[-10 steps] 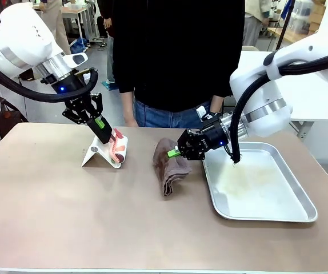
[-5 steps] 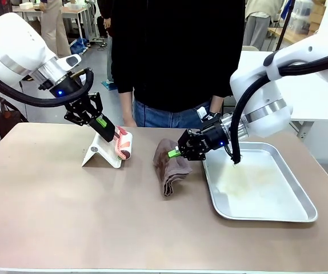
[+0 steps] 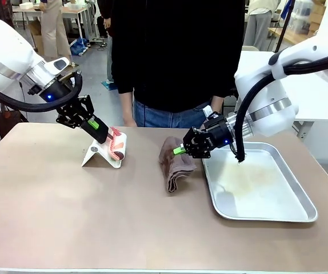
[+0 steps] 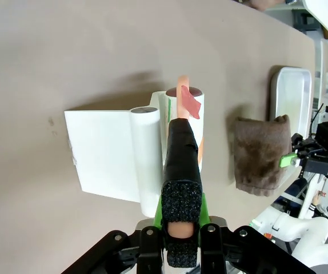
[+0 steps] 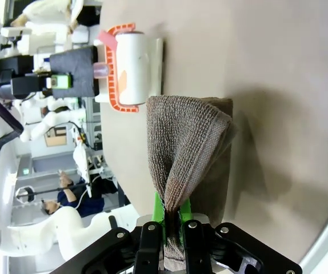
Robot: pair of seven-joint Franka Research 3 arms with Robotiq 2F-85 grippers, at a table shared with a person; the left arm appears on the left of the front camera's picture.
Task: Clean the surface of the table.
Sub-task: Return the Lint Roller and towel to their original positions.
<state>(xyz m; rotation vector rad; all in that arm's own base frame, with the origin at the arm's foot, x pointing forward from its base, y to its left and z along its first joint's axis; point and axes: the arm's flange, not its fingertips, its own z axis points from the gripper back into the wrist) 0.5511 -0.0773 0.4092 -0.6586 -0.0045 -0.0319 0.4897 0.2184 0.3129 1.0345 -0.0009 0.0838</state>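
The beige-brown table carries a lint roller with a pink handle and white roll, resting on a white folded stand. My left gripper is shut on the roller's handle; in the left wrist view the gripper lies over the roller. A brown towel hangs bunched onto the table at centre, with my right gripper shut on its upper fold. The right wrist view has the towel pinched in the gripper.
A shiny metal tray with a smeared floor lies on the table's right, next to the towel. A person in a black top stands at the far edge. White tables and people are farther back.
My right gripper has dragged the towel a little to the right, toward the tray. The left arm has drawn back to the left and leaned lower, still holding the roller on its stand.
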